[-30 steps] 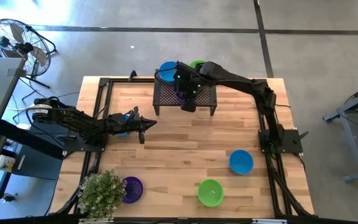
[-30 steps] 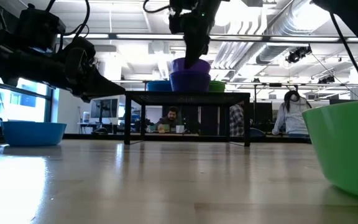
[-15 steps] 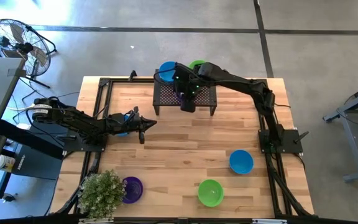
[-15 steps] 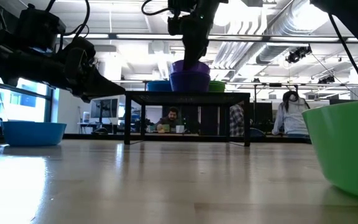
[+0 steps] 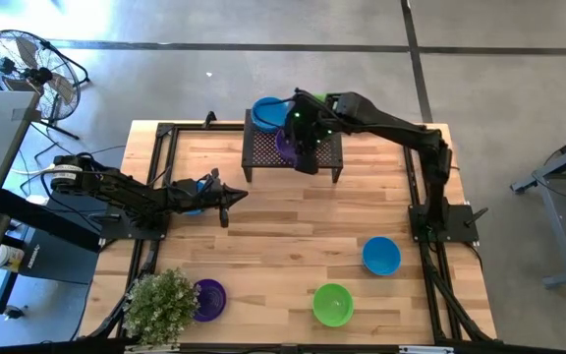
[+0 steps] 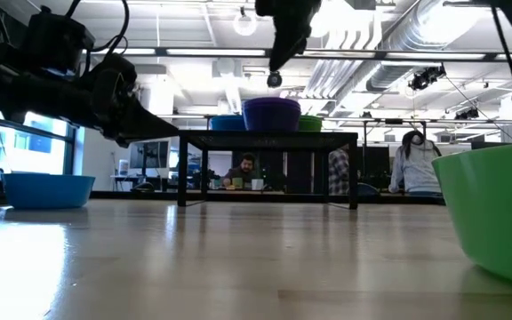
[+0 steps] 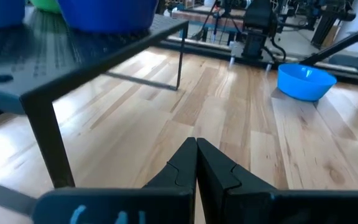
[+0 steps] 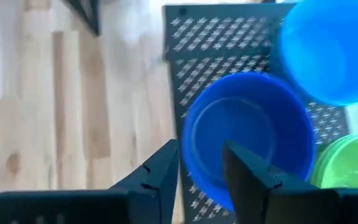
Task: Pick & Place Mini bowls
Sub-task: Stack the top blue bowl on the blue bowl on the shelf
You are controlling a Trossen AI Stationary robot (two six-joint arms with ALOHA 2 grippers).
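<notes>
A black perforated rack (image 5: 324, 157) stands at the table's far middle. On it sit a purple mini bowl (image 6: 272, 114), a blue one (image 5: 266, 110) and a green one (image 5: 312, 101), each resting on its base. My right gripper (image 6: 275, 78) hangs open just above the purple bowl (image 8: 247, 130), clear of its rim. My left gripper (image 5: 239, 195) hovers shut over the table's left part (image 7: 196, 155). Loose bowls stand on the table: blue (image 5: 381, 255), green (image 5: 333, 304) and purple (image 5: 209, 297).
A potted plant (image 5: 158, 305) stands at the near left corner beside the purple bowl. Another blue bowl (image 6: 47, 189) sits under my left arm. Black frame rails (image 5: 155, 177) run along both table sides. People show in the room beyond the table.
My right gripper has opened and let go of the purple bowl, then risen straight up from it. The bowl stays upright on the rack between the blue and green ones.
</notes>
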